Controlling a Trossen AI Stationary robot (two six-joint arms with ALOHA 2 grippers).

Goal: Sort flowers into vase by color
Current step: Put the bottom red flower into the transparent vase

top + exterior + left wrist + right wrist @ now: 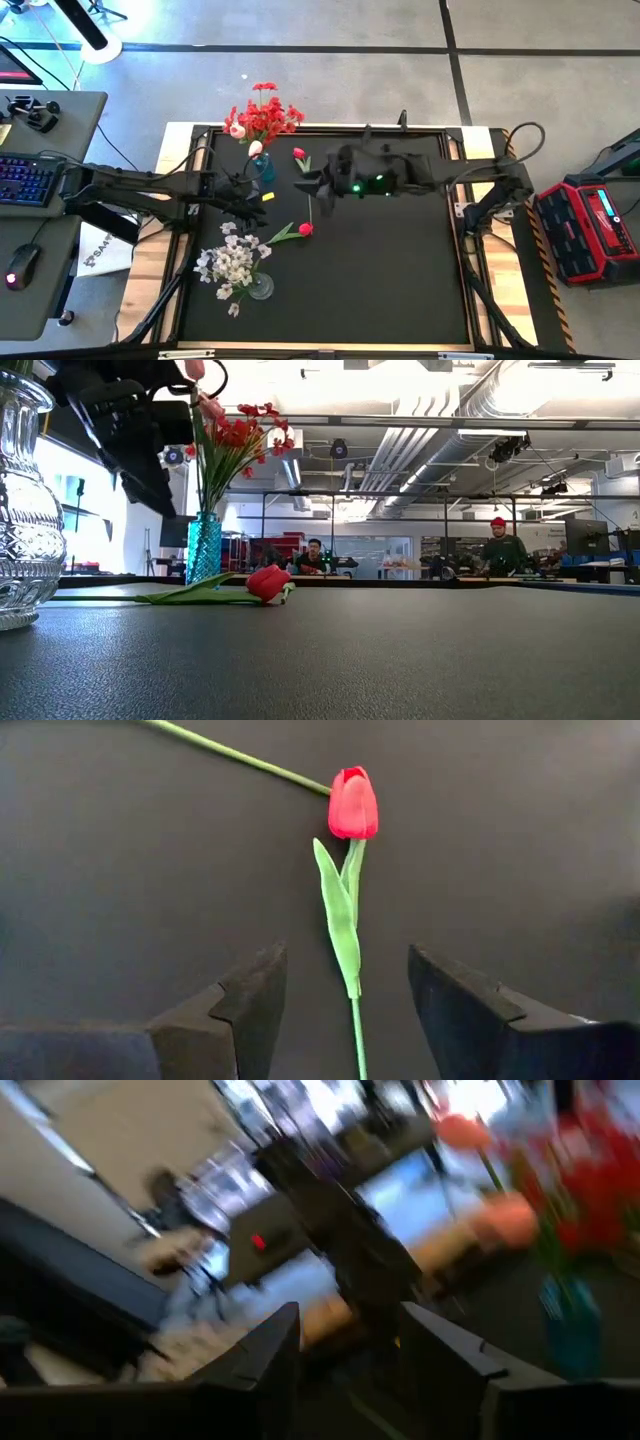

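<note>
Even, bright indoor light falls from above on the black counter (400,260), which looks matte with no glare and only faint, soft shadows under the arms. In the low view, ceiling lights and bright windows behind blow out to white, and the near counter surface and the clear glass vase (25,510) at its left edge are slightly soft. The left wrist view is sharp and evenly lit on a red tulip (353,805), with the left hand (345,1010) dark in the foreground. The right wrist view is heavily smeared by motion blur, with red and teal streaks and washed-out highlights.
</note>
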